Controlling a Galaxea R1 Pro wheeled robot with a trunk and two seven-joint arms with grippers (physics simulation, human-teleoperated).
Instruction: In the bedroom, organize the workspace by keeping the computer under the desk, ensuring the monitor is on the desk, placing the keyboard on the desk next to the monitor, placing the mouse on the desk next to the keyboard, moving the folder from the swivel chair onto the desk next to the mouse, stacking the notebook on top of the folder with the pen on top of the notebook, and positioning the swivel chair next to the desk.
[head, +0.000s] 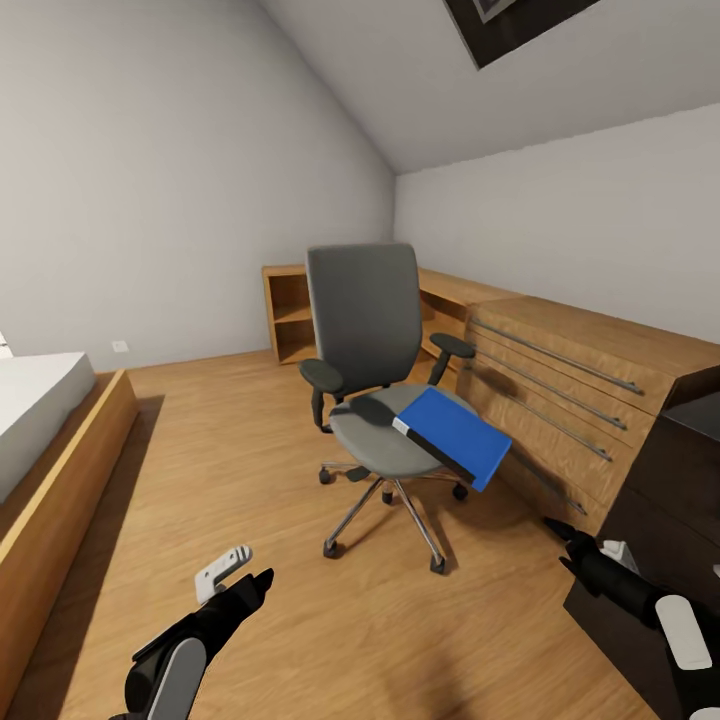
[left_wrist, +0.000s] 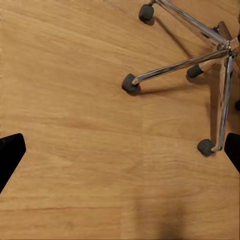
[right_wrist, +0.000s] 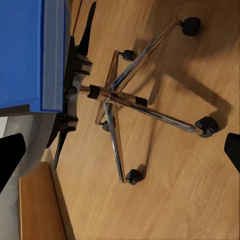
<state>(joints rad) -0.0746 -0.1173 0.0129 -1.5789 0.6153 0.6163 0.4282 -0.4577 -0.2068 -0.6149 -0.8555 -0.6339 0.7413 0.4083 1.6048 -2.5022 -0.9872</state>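
Wood-plank floor (head: 250, 470), sloped grey walls (head: 150, 180)

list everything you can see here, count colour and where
swivel chair: 1, grey with black armrests and chrome base, mid-floor, facing the robot
folder: 1, bright blue with black spine, on the chair seat, overhanging its edge toward the drawer unit
drawer unit: 1, oak with metal bar handles, along the wall beside the chair
open shelf unit: 1, oak, behind the chair
bed: 1, white top on wood frame, left edge
skylight: 1, dark frame, sloped ceiling
left end effector: 1, black and white, low over floor, open
right end effector: 1, black, low right, open
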